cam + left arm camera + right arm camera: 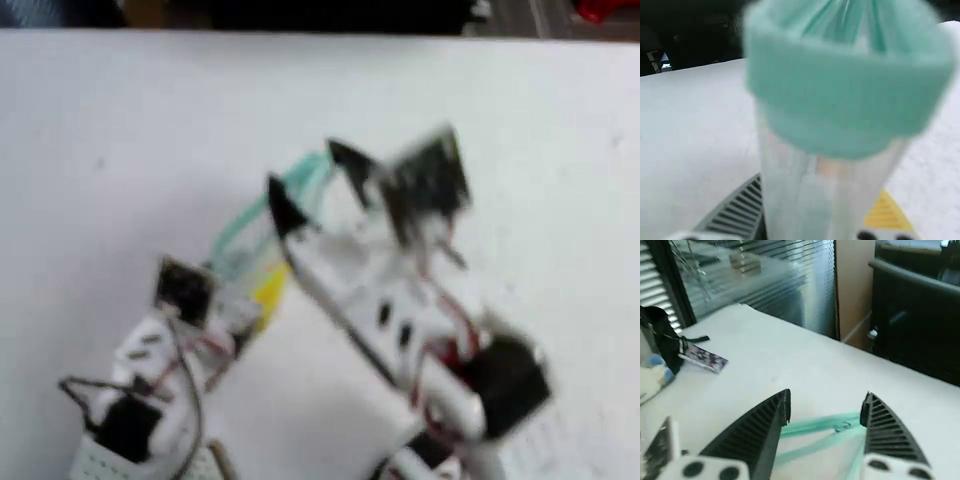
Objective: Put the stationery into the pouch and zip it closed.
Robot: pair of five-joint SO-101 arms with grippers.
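Though the pouch [840, 115] is clear — contents indistinct.

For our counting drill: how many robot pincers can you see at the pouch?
2. The left pincer holds one end of the pouch; the right pincer, open, is over its other end.

A: What surrounds the work area?

B: A plain white table [120, 120]. Near one edge sits a black bag [660, 335], a printed tag [704, 359] lying flat on the table just beside it, and next to the bag what may be a pale soft toy [652, 375].

A: And beyond the table?

B: Window blinds [765, 270], a tan panel [852, 290], then a black chair [915, 325].
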